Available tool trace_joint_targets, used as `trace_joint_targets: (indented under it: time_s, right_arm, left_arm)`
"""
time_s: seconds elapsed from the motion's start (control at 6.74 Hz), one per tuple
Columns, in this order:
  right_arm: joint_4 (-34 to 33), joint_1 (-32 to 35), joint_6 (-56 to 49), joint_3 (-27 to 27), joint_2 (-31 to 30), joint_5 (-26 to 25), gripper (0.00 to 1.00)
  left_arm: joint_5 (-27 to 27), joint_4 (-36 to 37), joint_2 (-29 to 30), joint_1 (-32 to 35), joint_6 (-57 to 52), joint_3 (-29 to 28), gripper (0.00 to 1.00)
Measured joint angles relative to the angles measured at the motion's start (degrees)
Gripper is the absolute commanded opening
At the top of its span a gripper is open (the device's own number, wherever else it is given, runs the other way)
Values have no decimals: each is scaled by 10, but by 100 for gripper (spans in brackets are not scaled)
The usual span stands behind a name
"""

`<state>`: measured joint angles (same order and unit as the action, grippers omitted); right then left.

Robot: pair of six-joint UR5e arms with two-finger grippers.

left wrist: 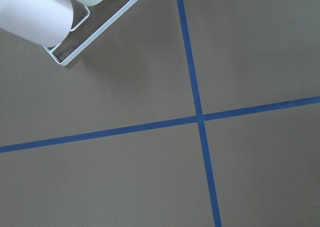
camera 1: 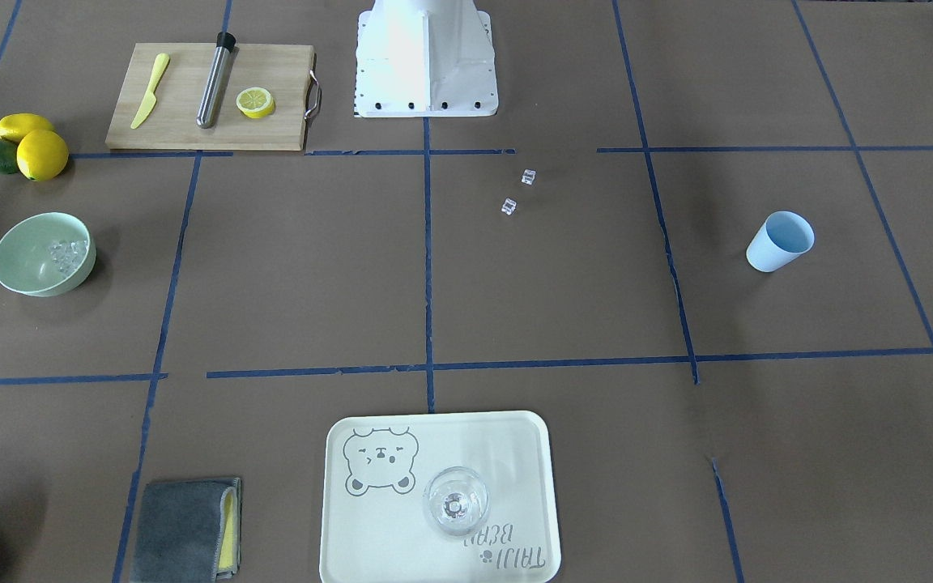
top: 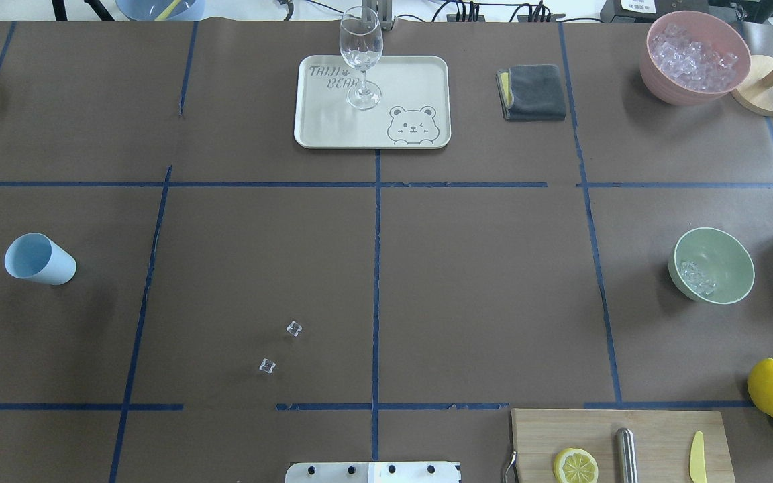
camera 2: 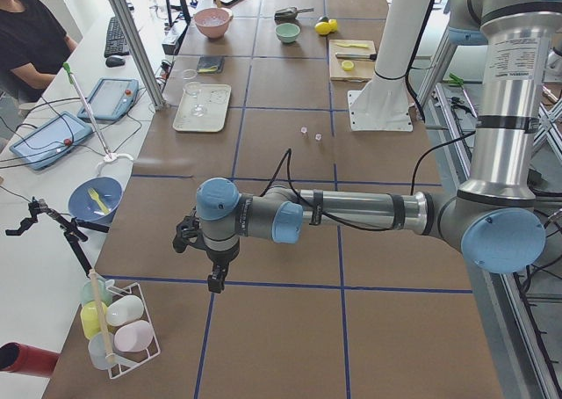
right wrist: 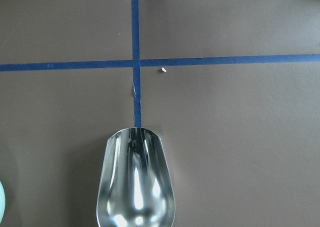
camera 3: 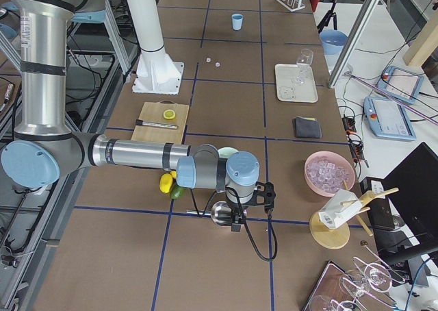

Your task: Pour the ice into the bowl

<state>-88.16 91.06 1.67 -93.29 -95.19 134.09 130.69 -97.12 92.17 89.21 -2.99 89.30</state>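
Ice is split across the overhead view. At the left edge a blue cup [top: 39, 259] stands on the tabletop [top: 480, 288], with nothing showing inside it. Lower centre-left, two loose cubes [top: 293, 328] [top: 266, 365] lie apart on the brown covering. Far right, the green bowl [top: 729, 251] holds a small heap of ice [top: 697, 276] against its left wall.

In the right wrist view a metal scoop [right wrist: 135, 187] lies empty on the tabletop. A sliver of the bowl's rim shows at the lower left edge, so scoop and bowl are just beside each other.

The left claw [camera 2: 214, 280] shows only in the left side view, low over bare tabletop, and I cannot tell how its fingers stand. The right claw [camera 3: 235, 222] shows only in the right side view, at the scoop. I cannot tell its grip either, though the scoop is not carried by it.

My judgement is that the main pour is done and only the two strays remain. These cubes are hard and slick and would skid if nudged, so the scoop should slide flat under them. For any pour, bring its lip over the bowl's middle, keep low and tilt slowly.

Top centre, the tray [top: 319, 127] reads "TAIJI BEAR" beside a winking bear drawing, and a wine glass [top: 361, 54] stands on it. A label on the near arm is too small to read.
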Motion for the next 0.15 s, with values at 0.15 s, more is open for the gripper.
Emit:
trace_joint_targets:
  time_s: [0.15]
  right_arm:
    - [0, 0, 0, 0, 0, 0, 100]
  left_arm:
    - [0, 0, 0, 0, 0, 0, 100]
